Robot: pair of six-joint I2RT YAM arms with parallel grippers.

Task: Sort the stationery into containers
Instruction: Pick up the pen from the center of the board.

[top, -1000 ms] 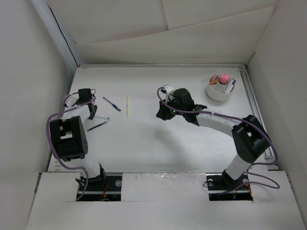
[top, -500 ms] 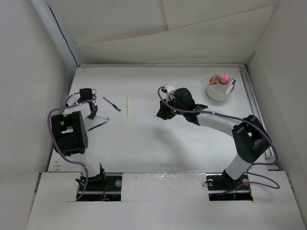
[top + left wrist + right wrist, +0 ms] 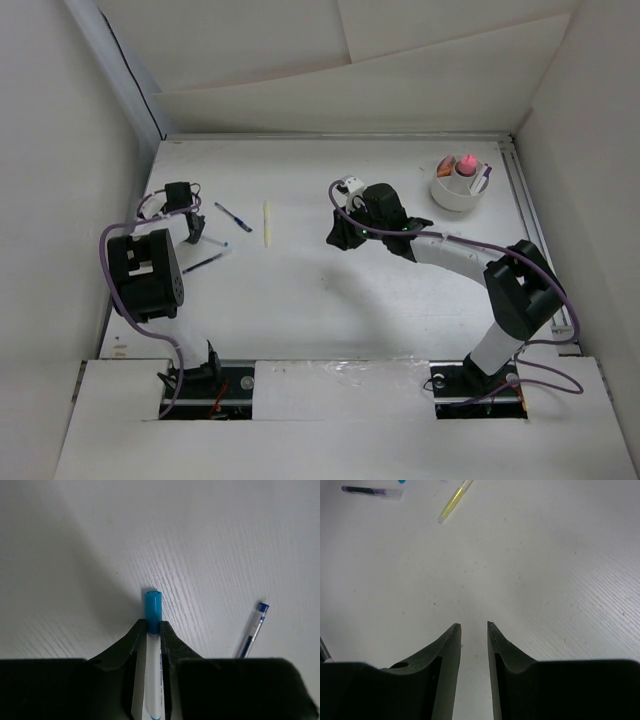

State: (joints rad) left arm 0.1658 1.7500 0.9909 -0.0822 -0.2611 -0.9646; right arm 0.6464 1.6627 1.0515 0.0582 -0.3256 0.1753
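Observation:
My left gripper (image 3: 193, 233) is at the table's left side. In the left wrist view it (image 3: 153, 626) is shut on a white pen with a blue cap (image 3: 153, 607), low over the table. A blue pen (image 3: 252, 632) lies just right of it and also shows in the top view (image 3: 233, 217). A dark pen (image 3: 203, 264) lies nearer. A yellow pen (image 3: 267, 222) lies mid-table. My right gripper (image 3: 340, 238) is open a little and empty (image 3: 474, 626). The round white cup (image 3: 458, 192) stands far right, holding a pink-capped tube (image 3: 466, 163), an orange piece (image 3: 444, 165) and a pen (image 3: 483, 178).
White walls close in the table on the left, back and right. A rail (image 3: 535, 230) runs along the right edge. The right wrist view shows the yellow pen (image 3: 454, 501) and the dark pen (image 3: 370, 491) far ahead of the fingers.
My left gripper has shifted slightly toward the far side, with the white pen between its fingers. The right arm has not moved.

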